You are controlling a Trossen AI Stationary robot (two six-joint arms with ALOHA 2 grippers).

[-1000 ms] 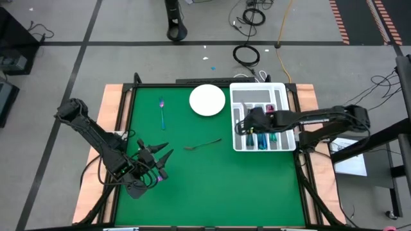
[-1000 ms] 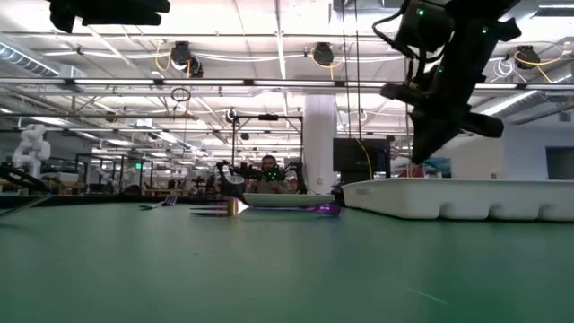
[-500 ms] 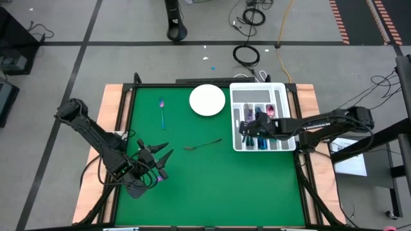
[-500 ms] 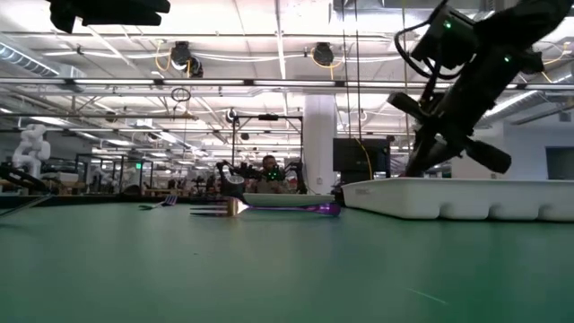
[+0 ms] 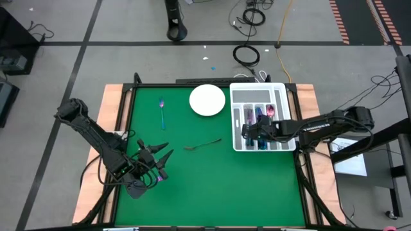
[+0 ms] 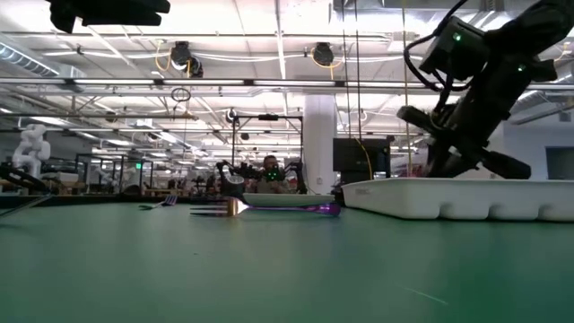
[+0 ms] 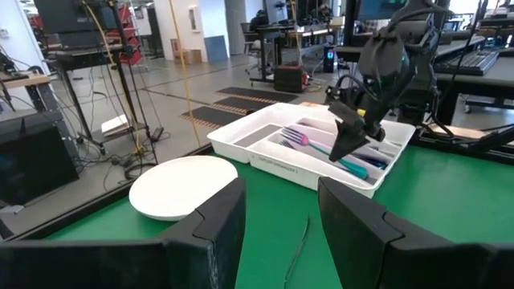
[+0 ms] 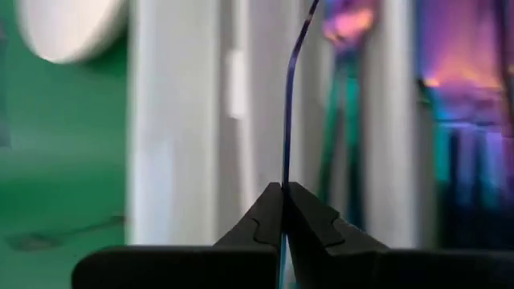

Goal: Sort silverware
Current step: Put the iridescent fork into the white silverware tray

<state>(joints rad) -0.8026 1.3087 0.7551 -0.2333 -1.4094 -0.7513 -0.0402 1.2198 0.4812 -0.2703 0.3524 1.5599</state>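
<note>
Green table (image 5: 212,173) below me, my right end effector (image 5: 244,131) clenched on a thin utensil (image 8: 291,96) over white tray (image 5: 277,86), left end effector (image 5: 164,156) released, idle.

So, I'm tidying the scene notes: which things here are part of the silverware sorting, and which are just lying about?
Part of the job:
- thin piece pinched in the right hand
- silverware in the tray
- fork mid-table
- fork beside the plate
- white slotted tray

Just lying about:
- white plate
- left hand, waiting open

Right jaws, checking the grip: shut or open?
Shut: the right gripper pinches a thin piece of silverware over the white tray.
</note>
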